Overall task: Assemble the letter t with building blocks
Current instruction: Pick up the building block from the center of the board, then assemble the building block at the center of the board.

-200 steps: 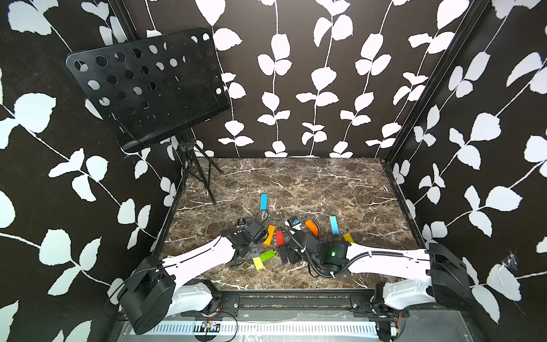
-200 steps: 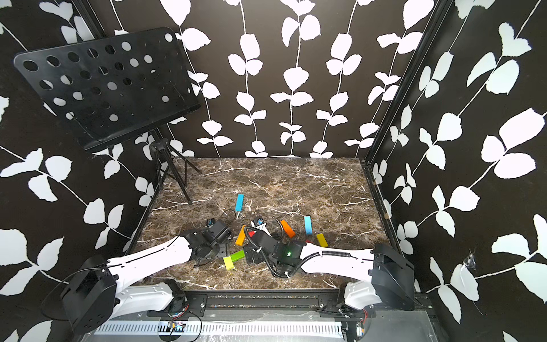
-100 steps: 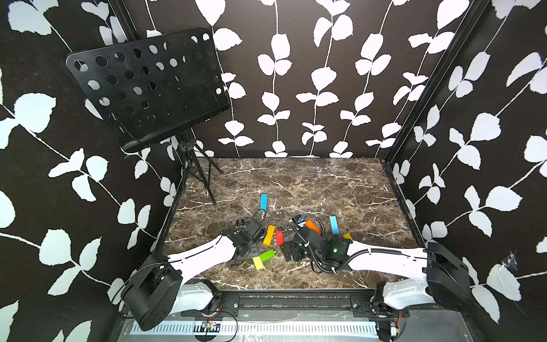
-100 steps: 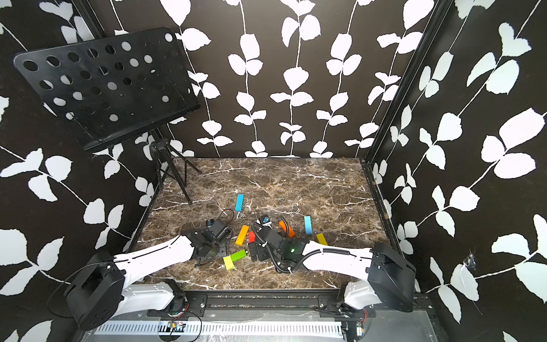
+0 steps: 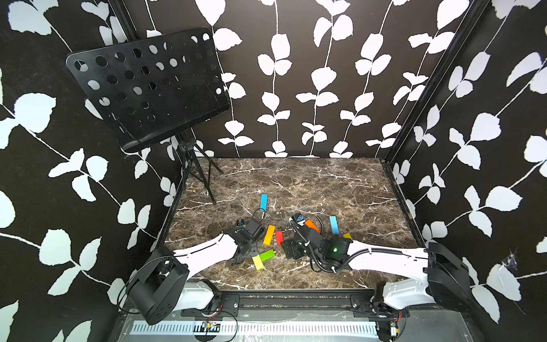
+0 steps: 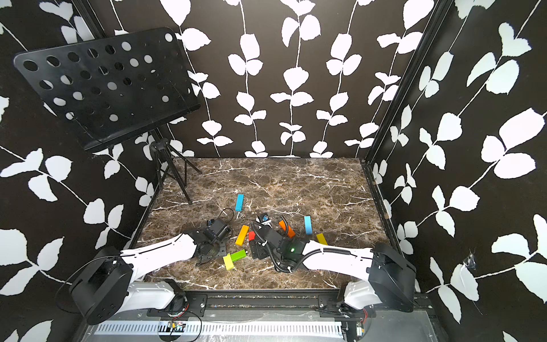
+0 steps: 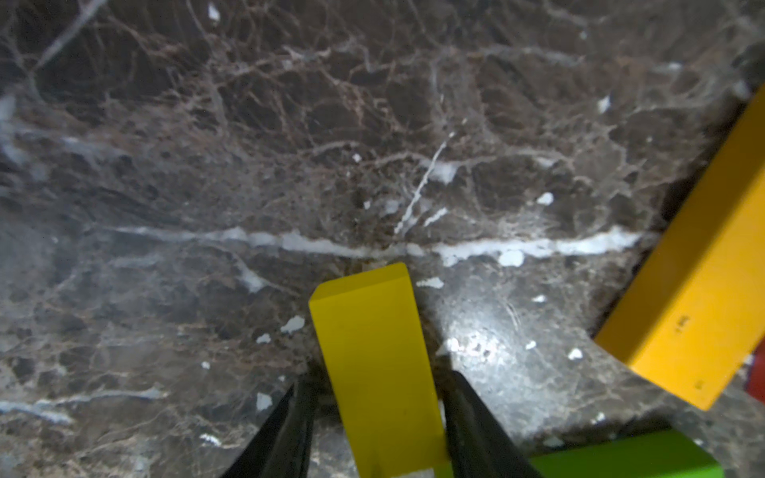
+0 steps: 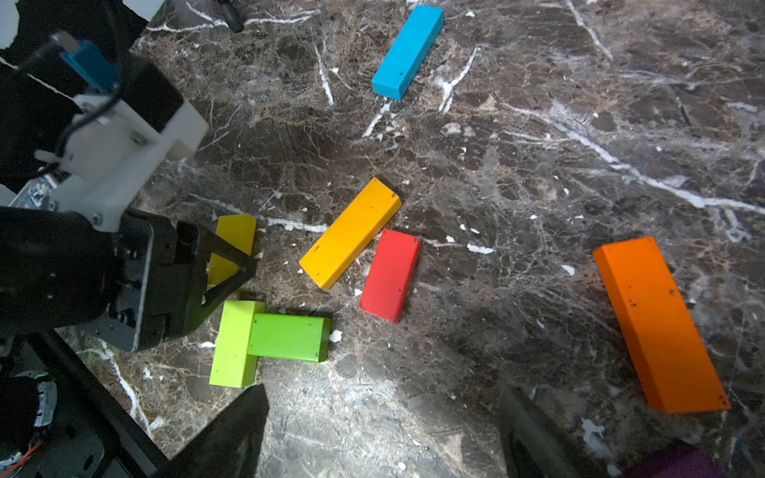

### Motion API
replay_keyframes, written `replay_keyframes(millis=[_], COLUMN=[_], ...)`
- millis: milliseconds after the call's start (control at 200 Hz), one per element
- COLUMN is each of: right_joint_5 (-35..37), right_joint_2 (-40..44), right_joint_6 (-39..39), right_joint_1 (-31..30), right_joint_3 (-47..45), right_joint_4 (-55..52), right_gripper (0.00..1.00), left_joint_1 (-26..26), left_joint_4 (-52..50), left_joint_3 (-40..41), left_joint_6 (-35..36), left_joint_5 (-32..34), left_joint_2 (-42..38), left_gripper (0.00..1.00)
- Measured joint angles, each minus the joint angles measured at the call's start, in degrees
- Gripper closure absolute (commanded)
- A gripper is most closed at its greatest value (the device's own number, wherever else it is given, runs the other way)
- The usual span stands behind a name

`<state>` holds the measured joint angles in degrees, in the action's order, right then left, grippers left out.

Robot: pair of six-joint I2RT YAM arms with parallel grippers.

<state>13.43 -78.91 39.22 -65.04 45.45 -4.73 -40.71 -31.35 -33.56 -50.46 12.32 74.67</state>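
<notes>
My left gripper straddles a yellow block lying on the marble. Its jaws stand close on both sides, with a thin gap still showing at one finger. In both top views this block is hidden under the left gripper. Beside it lie a lime block touching a green block, an amber block and a red block. My right gripper hangs open over bare marble, just right of the red block, holding nothing. The lime and green blocks form a letter t lying on its side.
Two blue blocks, an orange block and a small yellow block lie farther back and right. A purple block shows at the right wrist view's edge. A music stand occupies the back left corner.
The left jaws have narrowed around the yellow block. The right jaws have narrowed a little. Both arms have barely shifted.
</notes>
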Motion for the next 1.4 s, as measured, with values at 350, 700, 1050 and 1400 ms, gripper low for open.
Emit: replay_keyframes(millis=[350, 700, 1050, 1400], right_joint_5=[1.4, -2.4, -9.2, -9.5], right_joint_2=[1.7, 1.7, -2.0, -5.0], right_joint_6=[-0.7, 3.0, 2.2, -4.0], right_joint_1=[0.7, 6.7, 11.6, 14.0], right_joint_3=[0.2, -1.0, 0.1, 8.4], right_joint_4=[-1.9, 1.5, 2.1, -0.7], right_gripper=[0.01, 0.01, 0.01, 0.01], left_joint_1=[1.8, 3.7, 9.5, 15.1], left_joint_4=[0.2, -3.3, -4.3, 0.2], left_joint_3=[-0.2, -7.0, -20.9, -27.6], left_joint_6=[1.6, 12.9, 33.7, 52.9], left_joint_5=[-0.9, 0.6, 3.0, -2.3], left_joint_2=[0.0, 2.4, 7.6, 14.1], left_gripper=[0.77, 1.00, 1.00, 1.00])
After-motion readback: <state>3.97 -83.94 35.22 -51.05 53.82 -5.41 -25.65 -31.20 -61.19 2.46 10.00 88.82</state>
